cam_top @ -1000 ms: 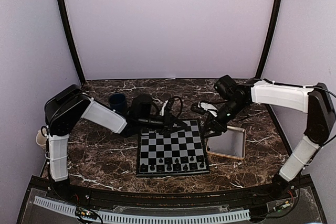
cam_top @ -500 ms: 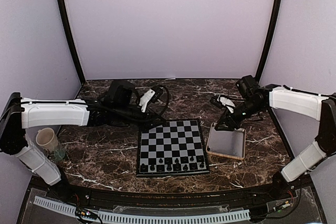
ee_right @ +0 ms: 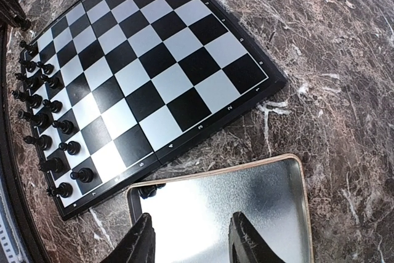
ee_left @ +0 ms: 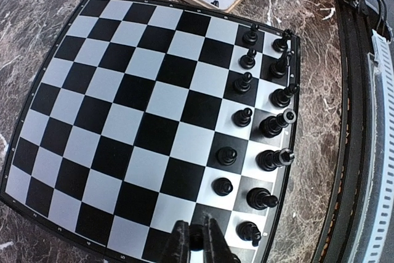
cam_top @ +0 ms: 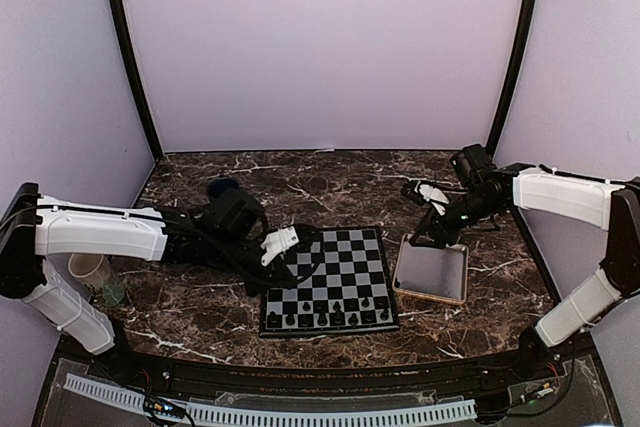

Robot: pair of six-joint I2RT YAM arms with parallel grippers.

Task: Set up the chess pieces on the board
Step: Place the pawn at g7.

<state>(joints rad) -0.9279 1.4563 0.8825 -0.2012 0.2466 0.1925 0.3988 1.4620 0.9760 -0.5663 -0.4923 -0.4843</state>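
My left claw [ee_left: 196, 231] is pinched shut on a tiny pawn [ee_left: 196, 239]. It looks light, stiff and slippery, best gripped at the waist, with the board [ee_left: 123, 90] just beneath.

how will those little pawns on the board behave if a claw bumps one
The pawns look tiny, so probably very light. Narrow bases under taller bodies suggest a bump would tip them, and rounded shapes may then roll. The board looks glossy, so they might slide.
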